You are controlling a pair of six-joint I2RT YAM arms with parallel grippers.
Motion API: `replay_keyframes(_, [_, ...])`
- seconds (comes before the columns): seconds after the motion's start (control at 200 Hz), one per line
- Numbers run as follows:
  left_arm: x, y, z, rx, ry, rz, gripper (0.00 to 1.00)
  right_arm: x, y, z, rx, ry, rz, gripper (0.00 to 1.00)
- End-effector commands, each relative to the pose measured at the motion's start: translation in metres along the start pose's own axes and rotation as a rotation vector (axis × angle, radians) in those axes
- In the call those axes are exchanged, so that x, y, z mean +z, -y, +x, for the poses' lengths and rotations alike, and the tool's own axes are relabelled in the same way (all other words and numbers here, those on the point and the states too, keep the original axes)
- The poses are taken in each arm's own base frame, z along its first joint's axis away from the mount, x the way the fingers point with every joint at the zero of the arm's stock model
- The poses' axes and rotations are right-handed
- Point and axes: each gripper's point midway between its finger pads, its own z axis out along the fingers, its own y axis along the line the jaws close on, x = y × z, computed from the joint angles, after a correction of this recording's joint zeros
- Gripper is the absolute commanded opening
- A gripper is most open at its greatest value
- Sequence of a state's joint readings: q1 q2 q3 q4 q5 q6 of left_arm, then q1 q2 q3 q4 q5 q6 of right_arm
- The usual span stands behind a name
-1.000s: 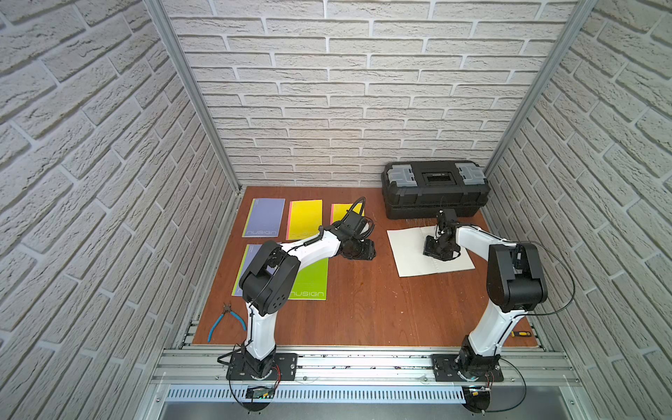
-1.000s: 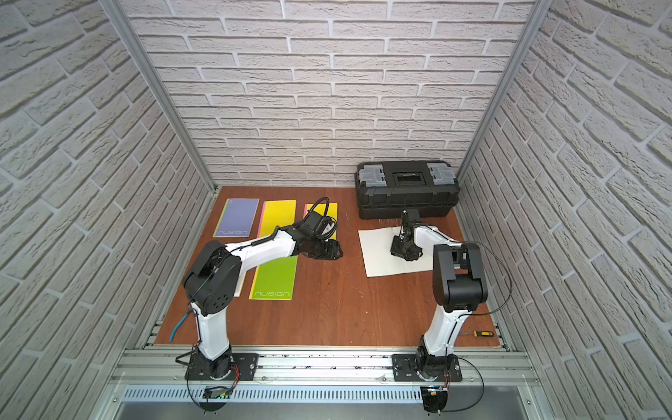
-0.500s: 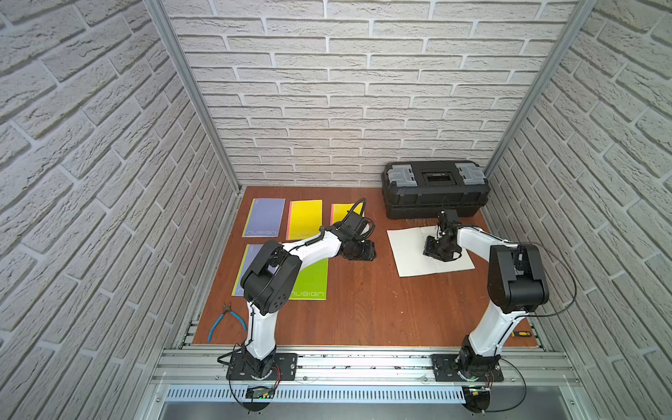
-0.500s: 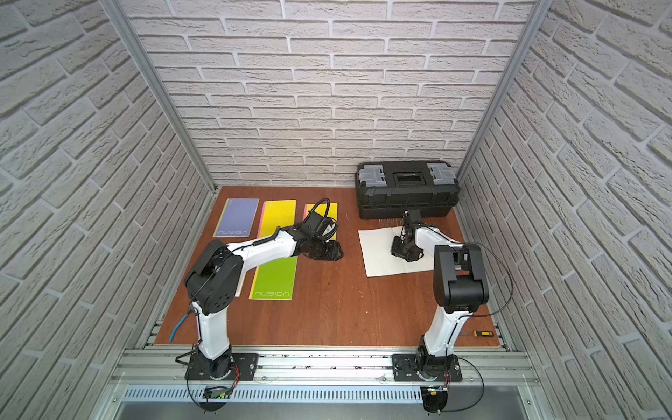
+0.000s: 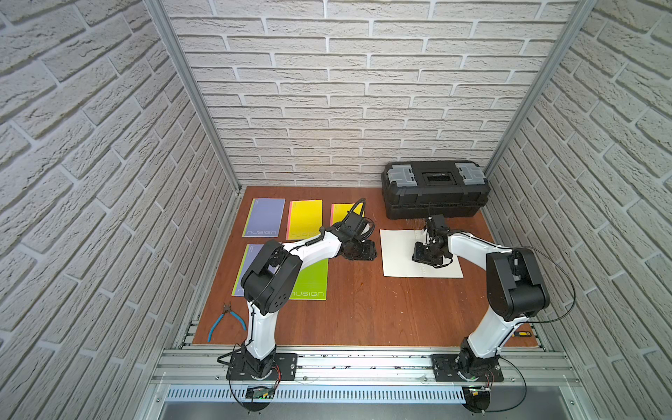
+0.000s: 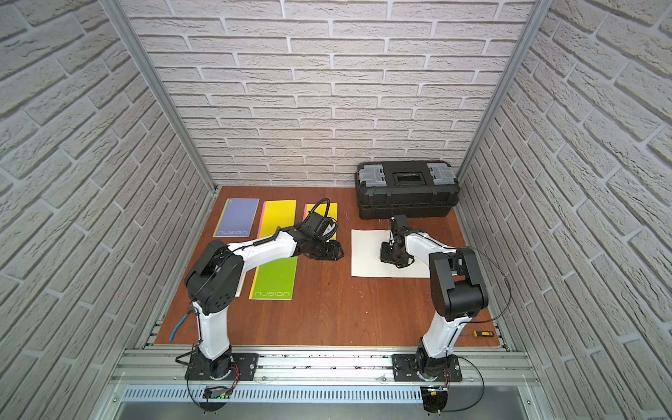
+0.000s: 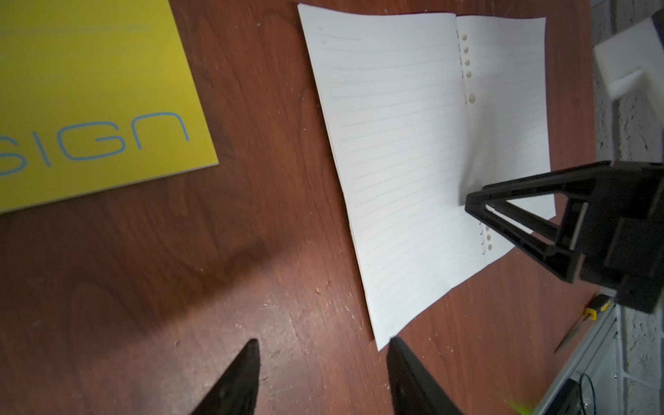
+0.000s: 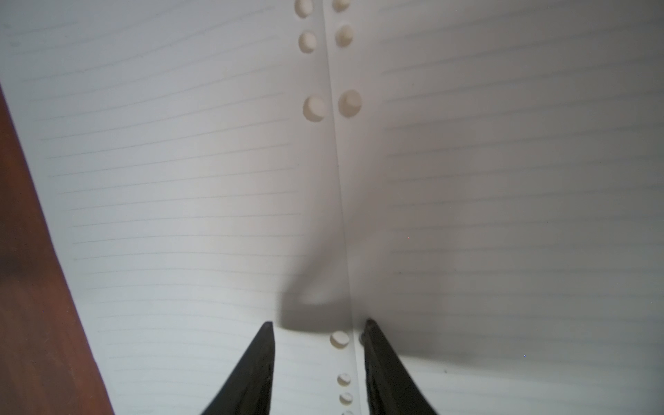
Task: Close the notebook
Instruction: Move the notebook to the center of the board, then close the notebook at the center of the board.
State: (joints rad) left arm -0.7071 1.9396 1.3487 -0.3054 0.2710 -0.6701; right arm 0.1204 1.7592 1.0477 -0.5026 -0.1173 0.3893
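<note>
The notebook (image 5: 400, 254) (image 6: 367, 254) lies open and flat on the wooden table, its white lined pages up. My right gripper (image 5: 422, 254) (image 6: 386, 254) points down at the middle fold. In the right wrist view its open jaws (image 8: 319, 323) straddle the fold and the punched holes of the notebook (image 8: 179, 179), with nothing held between them. My left gripper (image 5: 369, 251) (image 6: 338, 251) hovers low over bare wood just left of the notebook. In the left wrist view it (image 7: 323, 345) stands open and empty, one fingertip close to the near corner of the notebook (image 7: 402, 143).
A black toolbox (image 5: 434, 189) stands behind the notebook. Closed notebooks lie to the left: purple (image 5: 263, 218), yellow (image 5: 305, 218), green (image 5: 311, 276). Blue pliers (image 5: 225, 320) lie at the front left, a small screwdriver (image 6: 482, 332) at the front right.
</note>
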Motion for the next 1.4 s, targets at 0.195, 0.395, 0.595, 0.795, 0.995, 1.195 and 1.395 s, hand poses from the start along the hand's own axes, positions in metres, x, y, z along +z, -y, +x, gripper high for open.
replay_keyframes(0.195, [0.016, -0.006, 0.010, -0.020, -0.019, 0.014, 0.58, 0.005, -0.015, 0.067, -0.035, -0.176, 0.013, 0.41])
replay_keyframes(0.395, [0.024, -0.012, 0.022, -0.050, -0.036, 0.023, 0.58, 0.004, -0.030, 0.074, -0.050, -0.179, -0.016, 0.41])
replay_keyframes(0.595, [0.029, -0.016, 0.030, -0.066, -0.043, 0.028, 0.58, 0.003, -0.040, 0.077, -0.059, -0.175, -0.033, 0.41])
replay_keyframes(0.795, [0.035, -0.018, 0.032, -0.071, -0.053, 0.032, 0.58, 0.002, -0.042, 0.083, -0.059, -0.176, -0.042, 0.41])
replay_keyframes(0.995, [0.040, -0.018, 0.034, -0.080, -0.061, 0.043, 0.57, 0.002, -0.044, 0.090, -0.048, -0.179, -0.068, 0.41])
replay_keyframes(1.195, [0.038, -0.005, 0.031, -0.087, -0.044, 0.122, 0.54, 0.007, -0.045, 0.095, -0.047, -0.187, -0.078, 0.41])
replay_keyframes(1.395, [0.027, 0.008, 0.025, -0.105, -0.011, 0.217, 0.53, 0.009, -0.045, 0.096, -0.045, -0.190, -0.080, 0.41])
